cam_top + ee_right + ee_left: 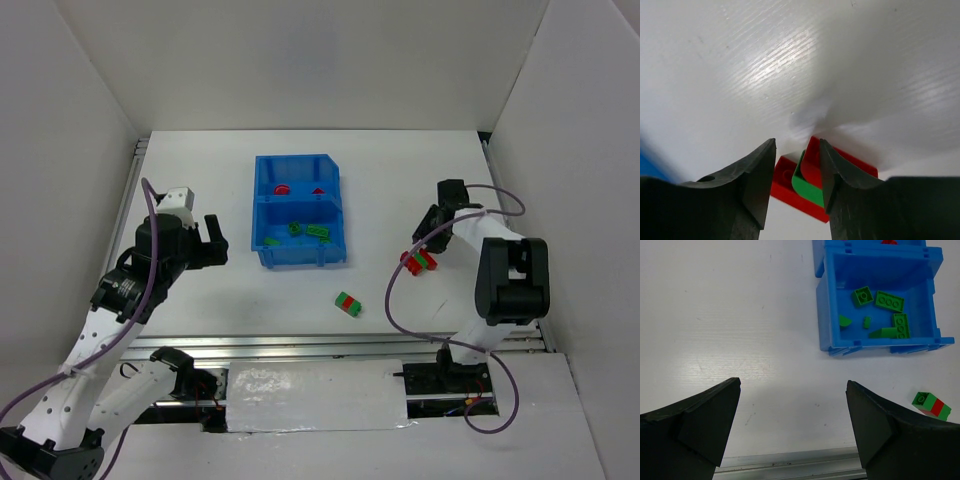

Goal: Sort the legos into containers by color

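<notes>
**Left gripper** (792, 385): my fingers (690, 425) are spread wide with nothing between them, only the bare white table (190, 170) below. In the top view it hangs just left of the blue bin (300, 258), level with the near end and apart from it.

**Right gripper** (797, 145): low at the table, well to the right of the bin.
- My fingers are drawn close around a red-green cluster (810, 175).
- The cluster is a curved red piece over green, standing on edge, with a flat red brick lying under it.
- 1 finger (840, 185) touches the upright piece. On the other side a sliver of the flat red brick shows between piece and finger.
- I cannot tell whether I am truly pinching it or only bracketing it.

**Bin:** 2 compartments, split by a middle wall (298, 203).
- The far compartment (295, 158) holds 2 red bricks (282, 188).
- The near compartment (825, 300) holds green bricks (889, 301), about 6, lying loose on its floor.

**Loose on the table:** 1 green-red-green stack of three bricks, stuck together. It lies in front of the bin's right front corner, near the bin but not touching, and apart from both grippers.
</notes>
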